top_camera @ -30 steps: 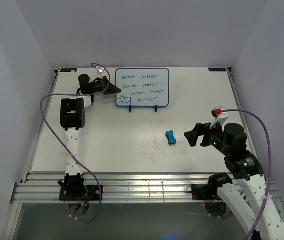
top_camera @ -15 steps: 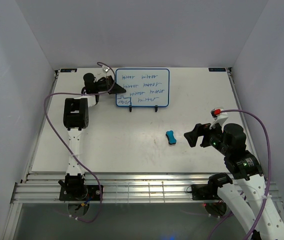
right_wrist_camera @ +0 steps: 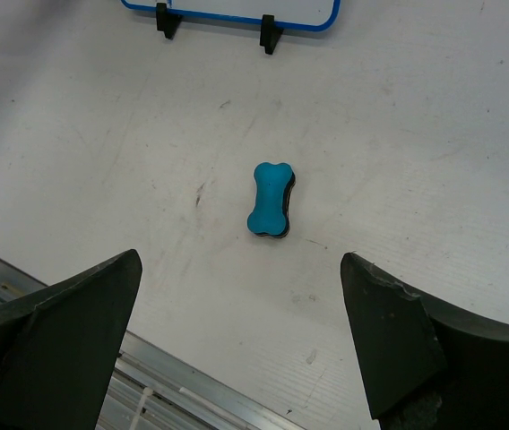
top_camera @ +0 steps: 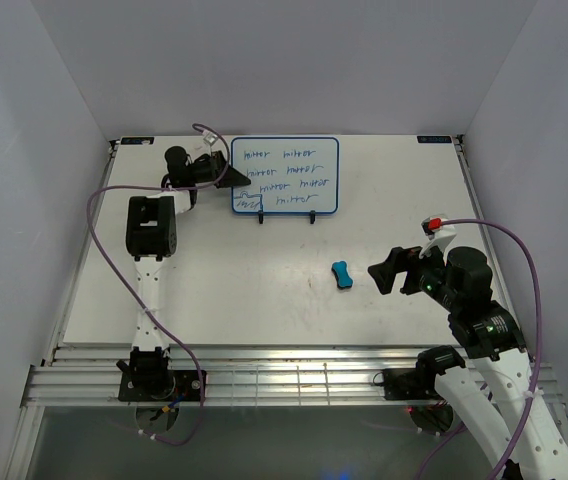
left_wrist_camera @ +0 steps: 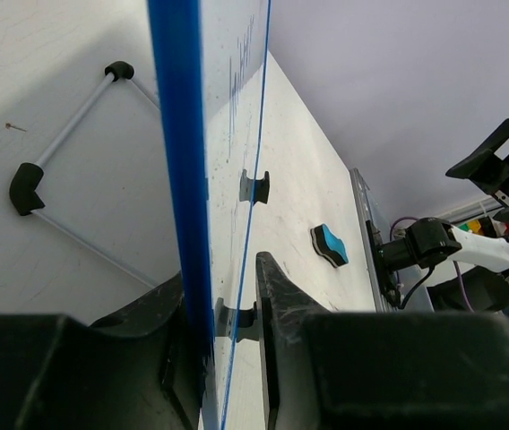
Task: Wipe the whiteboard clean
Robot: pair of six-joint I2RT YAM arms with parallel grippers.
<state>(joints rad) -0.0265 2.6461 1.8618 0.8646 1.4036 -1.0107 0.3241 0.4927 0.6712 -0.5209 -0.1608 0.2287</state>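
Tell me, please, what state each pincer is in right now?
Left pincer: open, jaws straddling the whiteboard at its edge, not clamped.
Right pincer: open, empty, facing the eraser.

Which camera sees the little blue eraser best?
The right wrist view. The eraser lies whole in the middle there, its bone shape plain. The top view shows it small and far off. The left wrist view shows it from the side, past the whiteboard.

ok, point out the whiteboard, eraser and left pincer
whiteboard [top_camera: 284, 175], top view, middle of written face.
eraser [right_wrist_camera: 271, 199], right wrist view, blue top.
left pincer [left_wrist_camera: 223, 287], left wrist view, midway between fingertips.
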